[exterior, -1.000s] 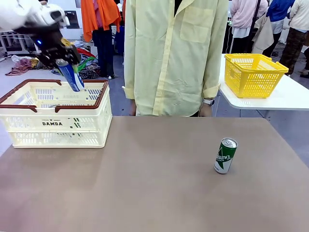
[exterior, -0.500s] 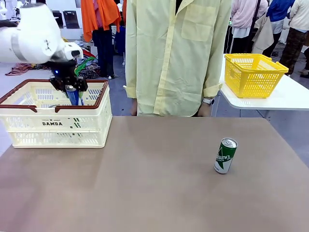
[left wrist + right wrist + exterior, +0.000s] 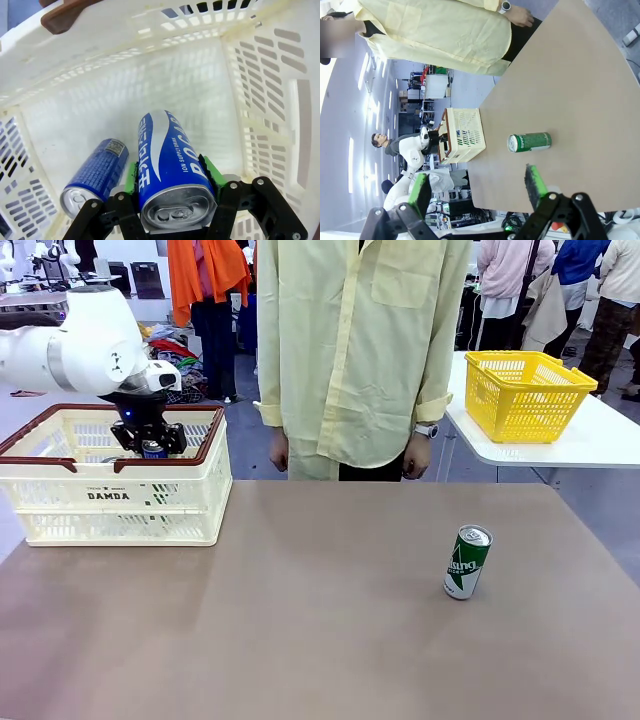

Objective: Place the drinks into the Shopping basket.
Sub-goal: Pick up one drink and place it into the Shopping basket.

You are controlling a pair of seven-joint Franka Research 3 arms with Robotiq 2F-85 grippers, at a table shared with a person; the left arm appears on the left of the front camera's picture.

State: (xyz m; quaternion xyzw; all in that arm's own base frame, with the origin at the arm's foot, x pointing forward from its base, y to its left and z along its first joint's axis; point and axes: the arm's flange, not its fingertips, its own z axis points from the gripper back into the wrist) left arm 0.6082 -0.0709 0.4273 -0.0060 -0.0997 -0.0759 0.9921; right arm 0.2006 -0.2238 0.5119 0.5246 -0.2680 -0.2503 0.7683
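Two green pads of the left gripper (image 3: 170, 176) clamp a blue-and-white can (image 3: 167, 150), its long axis along the fingers, low inside the Shopping basket (image 3: 110, 495) and just beside a second blue can (image 3: 95, 172) standing on the floor. The right gripper (image 3: 477, 185), jaws wide, is nearer the upright green can (image 3: 467, 562) on the table (image 3: 300, 640).

The Shopping basket (image 3: 110, 502) is cream-white and slatted, with dark red-brown rim handles and black DAMDA print. The blue-and-white can (image 3: 167, 155) in the left pincer (image 3: 170, 175), itself black with green pads, is deep blue with a white swoosh, white lettering and a silver top. The second can (image 3: 97, 167) is blue with fine white print. The green can (image 3: 467, 562) bears a white logo and a silver top. The bench (image 3: 300, 640) is plain grey-brown. The right pincer (image 3: 477, 182) is black with green pads. The person's shirt (image 3: 360, 350) is pale yellow, the mesh basket (image 3: 525, 390) bright yellow.
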